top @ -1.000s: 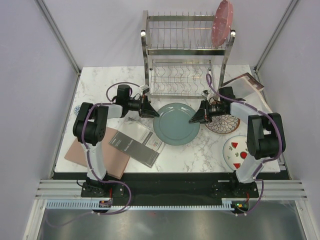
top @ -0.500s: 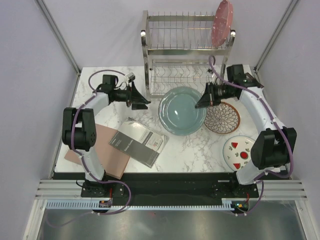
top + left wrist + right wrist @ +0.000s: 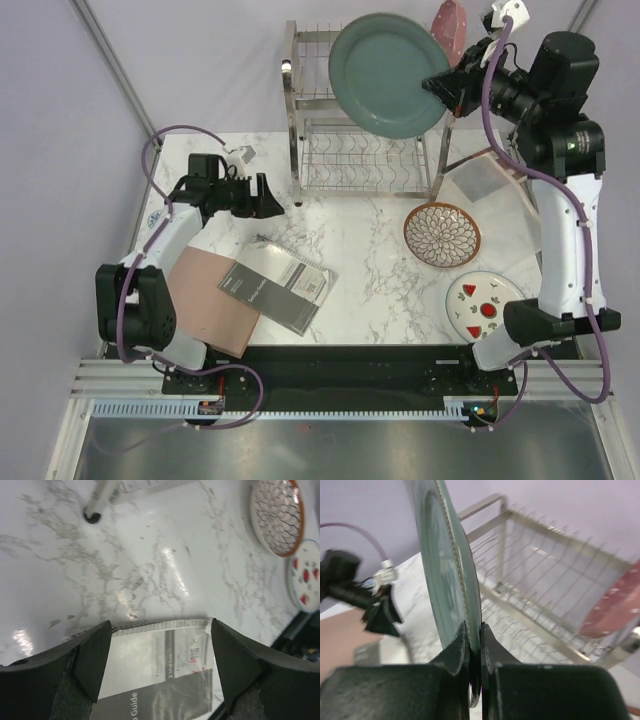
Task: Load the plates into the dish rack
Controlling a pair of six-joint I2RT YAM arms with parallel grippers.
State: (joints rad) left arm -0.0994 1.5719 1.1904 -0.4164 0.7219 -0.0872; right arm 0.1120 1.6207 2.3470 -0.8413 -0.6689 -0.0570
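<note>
My right gripper (image 3: pixel 447 88) is shut on the rim of the grey-green plate (image 3: pixel 388 74), holding it high in front of the dish rack (image 3: pixel 300 110); in the right wrist view the grey-green plate (image 3: pixel 451 580) stands on edge between the fingers (image 3: pixel 457 647). The pink dotted plate (image 3: pixel 450 22) stands in the rack's top tier at the right. The petal-pattern plate (image 3: pixel 441 234) and the strawberry plate (image 3: pixel 483 304) lie flat on the table at the right. My left gripper (image 3: pixel 280 198) is open and empty at the table's left, above the booklet (image 3: pixel 160 675).
A dark grey booklet (image 3: pixel 275 287) overlaps a flat brown board (image 3: pixel 205 310) at the front left. A second board or sheet (image 3: pixel 485 178) lies by the rack's right foot. The rack's lower tier (image 3: pixel 365 160) holds nothing visible.
The right arm lifted the grey-green plate from the table up to the rack's top tier. The left gripper let go of the plate, opened, and drew back left.
</note>
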